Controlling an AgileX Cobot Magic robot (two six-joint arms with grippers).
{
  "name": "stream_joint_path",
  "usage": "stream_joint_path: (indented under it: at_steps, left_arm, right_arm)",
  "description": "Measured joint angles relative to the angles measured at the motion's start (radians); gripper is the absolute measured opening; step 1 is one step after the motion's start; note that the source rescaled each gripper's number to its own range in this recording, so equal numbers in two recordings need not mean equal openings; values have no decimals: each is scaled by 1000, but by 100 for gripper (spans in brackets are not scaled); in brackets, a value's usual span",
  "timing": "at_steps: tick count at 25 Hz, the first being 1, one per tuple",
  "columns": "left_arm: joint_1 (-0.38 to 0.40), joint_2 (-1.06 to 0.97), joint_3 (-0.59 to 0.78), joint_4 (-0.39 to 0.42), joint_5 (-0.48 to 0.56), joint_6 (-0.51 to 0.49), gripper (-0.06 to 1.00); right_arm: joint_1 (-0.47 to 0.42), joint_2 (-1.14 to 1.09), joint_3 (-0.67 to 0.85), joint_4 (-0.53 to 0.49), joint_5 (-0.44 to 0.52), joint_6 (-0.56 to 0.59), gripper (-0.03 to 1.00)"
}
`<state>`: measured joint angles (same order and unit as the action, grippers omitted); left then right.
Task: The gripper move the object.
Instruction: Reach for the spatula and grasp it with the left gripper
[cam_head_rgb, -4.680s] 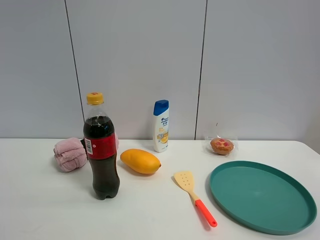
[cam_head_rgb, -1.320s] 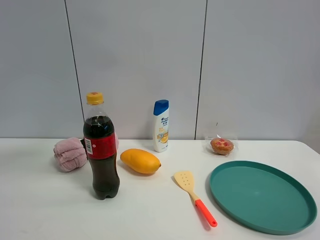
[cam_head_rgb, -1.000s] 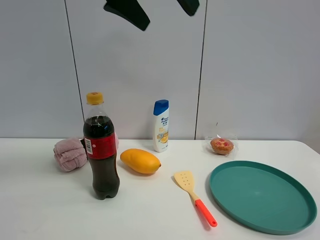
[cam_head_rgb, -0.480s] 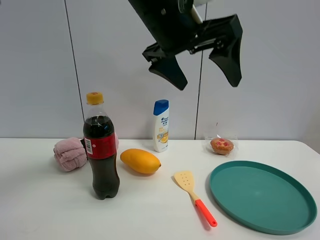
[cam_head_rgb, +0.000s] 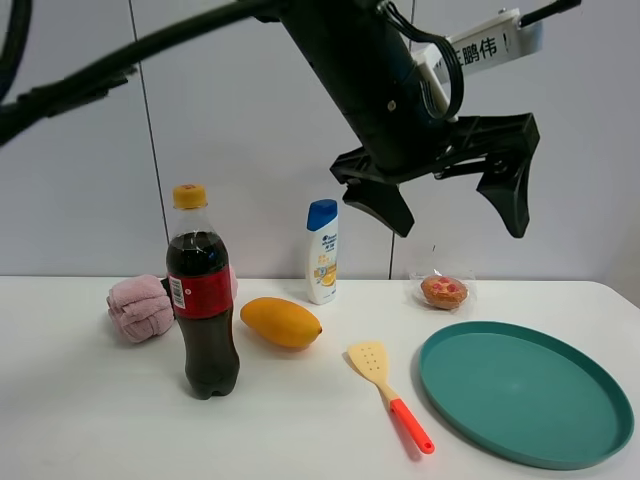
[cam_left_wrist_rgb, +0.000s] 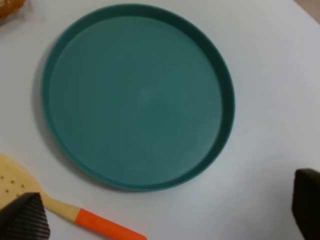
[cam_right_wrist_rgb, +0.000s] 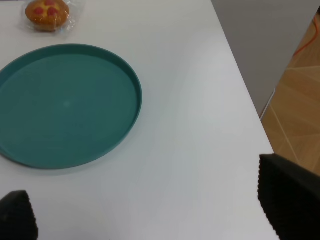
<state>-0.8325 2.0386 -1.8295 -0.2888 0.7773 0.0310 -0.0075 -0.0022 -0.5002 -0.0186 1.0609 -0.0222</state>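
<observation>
Newly descended, left gripper (cam_head_rgb: 461, 231) hangs above plate (cam_head_rgb: 525, 392), jaws spread; only exterior view shows mango (cam_head_rgb: 281, 322).

The left gripper (cam_head_rgb: 455, 222) hangs above the table (cam_head_rgb: 90, 420). Below it lies the plate (cam_head_rgb: 524, 328), with the pastry (cam_head_rgb: 444, 291) behind the plate and the spatula (cam_head_rgb: 393, 403) just left of it. The mango (cam_head_rgb: 281, 322), bottle (cam_head_rgb: 205, 320) and cloth (cam_head_rgb: 140, 308) are farther to the gripper's left.
</observation>
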Motion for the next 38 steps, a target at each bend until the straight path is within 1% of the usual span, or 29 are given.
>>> stream_joint_path:
  at_steps: [3,7,13,18,19,21,25,28,30,38]
  left_arm:
    - [-8,30,0,-1,-3,-43,100]
    - [-9,75,0,-6,-8,-152,100]
    - [-9,145,0,-7,-44,-323,100]
    - [-9,205,0,2,-47,-553,100]
    - [-9,218,0,15,-46,-597,100]
    - [-9,232,0,67,-38,-642,100]
    - [-9,238,0,209,33,-665,100]
    - [-9,238,0,273,67,-668,100]
    - [-9,238,0,289,66,-668,100]
    - [-9,266,-1,283,96,-677,100]
  right_arm:
    - [0,0,0,0,0,0,100]
    - [0,0,0,0,0,0,100]
    - [0,0,0,0,0,0,100]
    - [0,0,0,0,0,0,100]
    - [0,0,0,0,0,0,100]
    - [0,0,0,0,0,0,100]
    - [0,0,0,0,0,0,100]
    - [0,0,0,0,0,0,100]
    - [0,0,0,0,0,0,100]
    - [0,0,0,0,0,0,100]
